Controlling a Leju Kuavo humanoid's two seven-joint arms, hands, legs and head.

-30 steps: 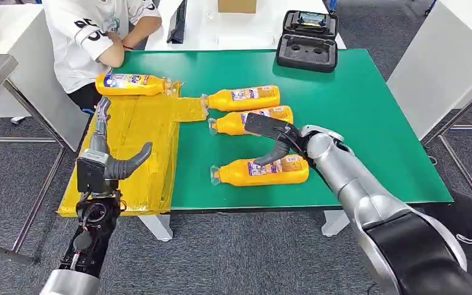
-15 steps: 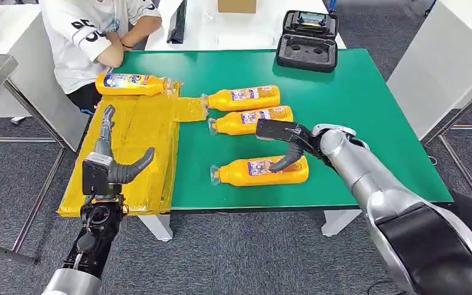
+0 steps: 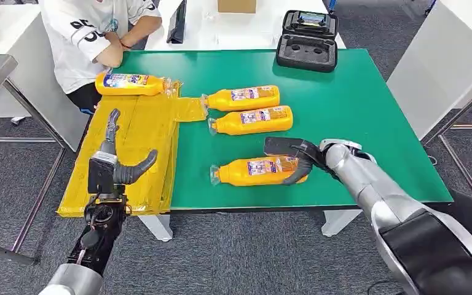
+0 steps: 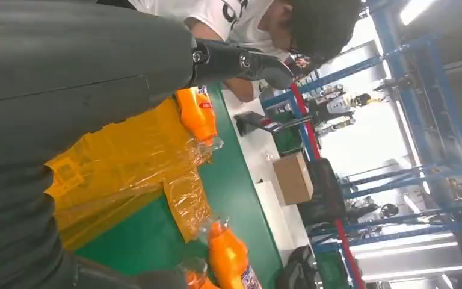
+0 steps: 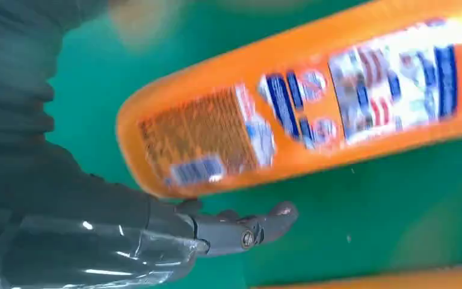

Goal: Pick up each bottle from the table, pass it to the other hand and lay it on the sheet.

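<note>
Orange plastic, smooth and probably slippery: the nearest bottle [image 3: 260, 171] lies on its side on the green table [image 3: 356, 98], cap toward the yellow sheet [image 3: 132, 147]. It looks stiff and fairly light; the flat labelled body is the best place to hold it. The right hand [image 3: 295, 158] straddles its base end, thumb on the near side and fingers on the far, not closed. The right wrist view shows bare table between thumb and bottle, which the head view cannot settle. The left hand [image 3: 112, 161] waits spread and empty above the sheet.
</note>
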